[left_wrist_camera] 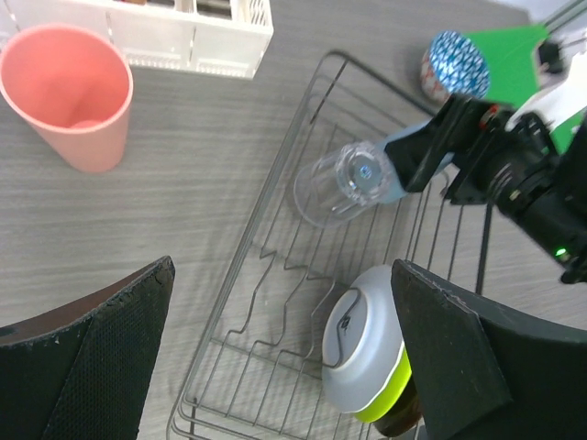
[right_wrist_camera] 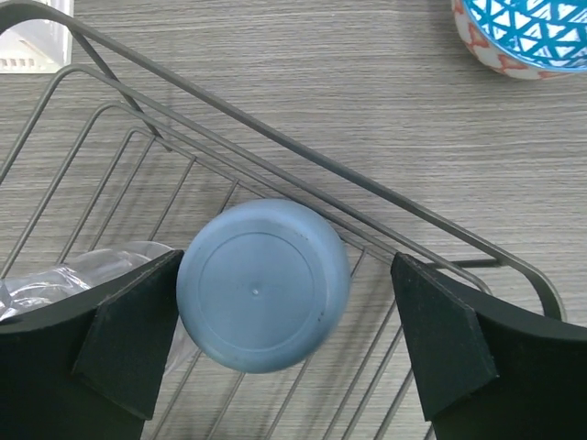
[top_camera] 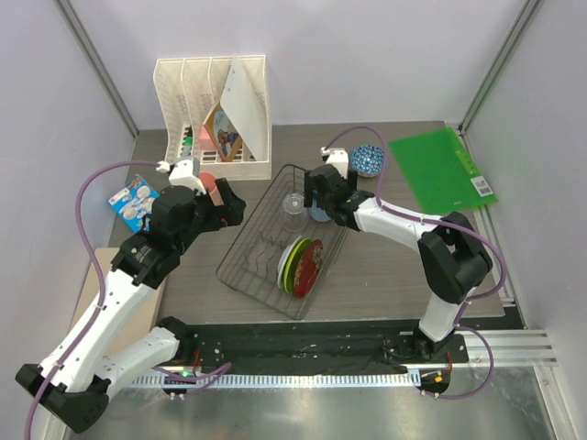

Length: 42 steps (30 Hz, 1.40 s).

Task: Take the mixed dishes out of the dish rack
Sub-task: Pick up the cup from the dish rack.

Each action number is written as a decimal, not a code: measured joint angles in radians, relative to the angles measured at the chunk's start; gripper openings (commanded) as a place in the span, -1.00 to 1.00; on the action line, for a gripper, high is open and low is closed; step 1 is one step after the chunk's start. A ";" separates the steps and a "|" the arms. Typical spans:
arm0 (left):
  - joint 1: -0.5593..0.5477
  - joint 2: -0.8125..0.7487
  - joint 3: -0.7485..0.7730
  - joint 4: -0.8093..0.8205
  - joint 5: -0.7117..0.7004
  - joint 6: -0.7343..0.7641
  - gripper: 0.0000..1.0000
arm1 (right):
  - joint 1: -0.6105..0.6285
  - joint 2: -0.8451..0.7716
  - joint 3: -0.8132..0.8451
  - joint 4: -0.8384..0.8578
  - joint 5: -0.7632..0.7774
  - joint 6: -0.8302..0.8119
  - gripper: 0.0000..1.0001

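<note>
Your right gripper hangs spread wide, one finger on either side of the blue cup, which sits bottom up in the far corner of the rack. The plates stand nearer you, so stay clear of them. Centre on the cup, come straight down and close gently, without nudging the tumbler lying just beside it. Lift above the rim wire before carrying the cup out toward the bowl on the table beyond.

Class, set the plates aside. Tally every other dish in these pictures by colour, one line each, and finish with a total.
Pink cup: 1
Clear glass tumbler: 1
Plain blue dish: 1
Blue patterned bowl: 1
Total: 4
</note>
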 measured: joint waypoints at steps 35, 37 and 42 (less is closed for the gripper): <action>-0.002 0.055 -0.196 0.407 0.272 -0.221 1.00 | -0.105 -0.954 -0.614 0.411 -0.459 0.320 -0.98; -0.002 0.058 -0.254 0.544 0.345 -0.286 1.00 | -0.145 -0.940 -0.714 0.537 -0.531 0.417 -0.98; -0.002 0.093 -0.374 0.835 0.470 -0.442 0.97 | -0.175 -0.833 -0.850 0.800 -0.661 0.618 -0.98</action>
